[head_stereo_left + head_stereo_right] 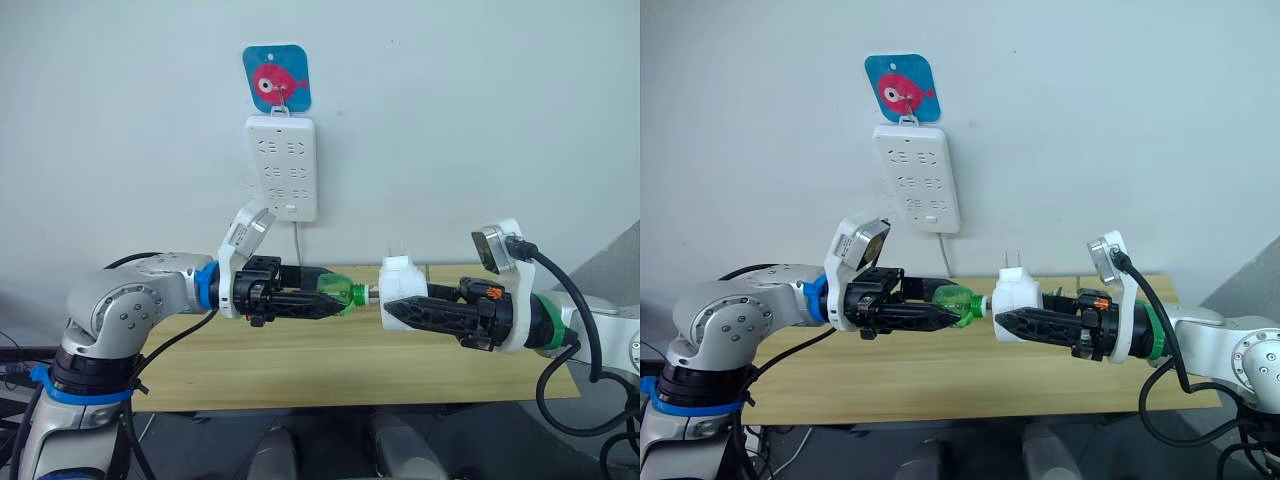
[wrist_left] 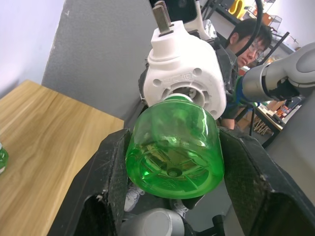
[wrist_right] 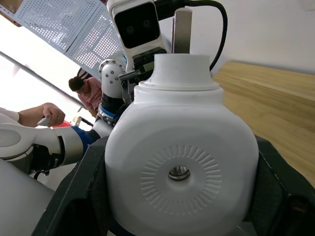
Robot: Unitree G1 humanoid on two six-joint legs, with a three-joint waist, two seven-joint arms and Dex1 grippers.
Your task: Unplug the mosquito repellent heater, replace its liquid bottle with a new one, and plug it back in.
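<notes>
Left fingers (image 1: pixel 335 297) grip green bottle (image 1: pixel 342 291); right fingers (image 1: pixel 395 312) clamp heater (image 1: pixel 402 280); bottle neck at heater socket

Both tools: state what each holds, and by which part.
Left tool grips the green bottle by its body; right tool grips the heater by its sides.

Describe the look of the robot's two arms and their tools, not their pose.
Both arms have silver-grey rounded metal shells with bolted joint caps. The left tool has two black ribbed fingers on a white wrist housing with a blue ring and a tilted camera block. The right tool matches, but carries a green ring, an orange part and a thick black cable looping from its camera.
</notes>
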